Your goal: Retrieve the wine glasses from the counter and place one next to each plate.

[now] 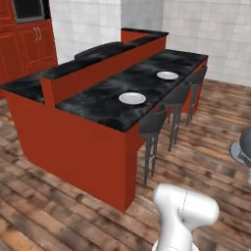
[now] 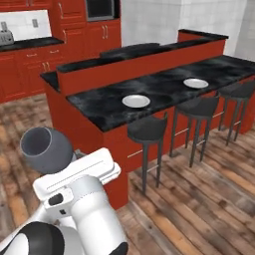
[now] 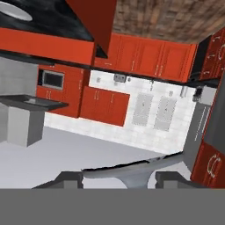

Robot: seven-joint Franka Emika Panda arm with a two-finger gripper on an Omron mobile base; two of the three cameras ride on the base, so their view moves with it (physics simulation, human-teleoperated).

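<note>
Even, sourceless light fills the rendered kitchen, bright on the white tiled walls [image 1: 211,29]; the black marbled bar [image 2: 164,89] carries soft pale sheen, no hard glare. Shadows are faint beneath the stools [image 2: 147,130]; all views look coarse, slightly soft-edged.

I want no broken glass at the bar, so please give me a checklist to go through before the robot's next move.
1. Grip: ok. The wine glass sits between the tips of the gripper.
2. Glass upright: cannot tell. The hand view shows the room upside down.
3. Targets present: ok. The near plate and far plate lie on the bar.
4. Free spot beside near plate: ok, bare black top around it.
5. Glass beside each plate: not ok, both plates stand alone.
6. Approach: cannot tell. Stools line the bar's edge.
</note>
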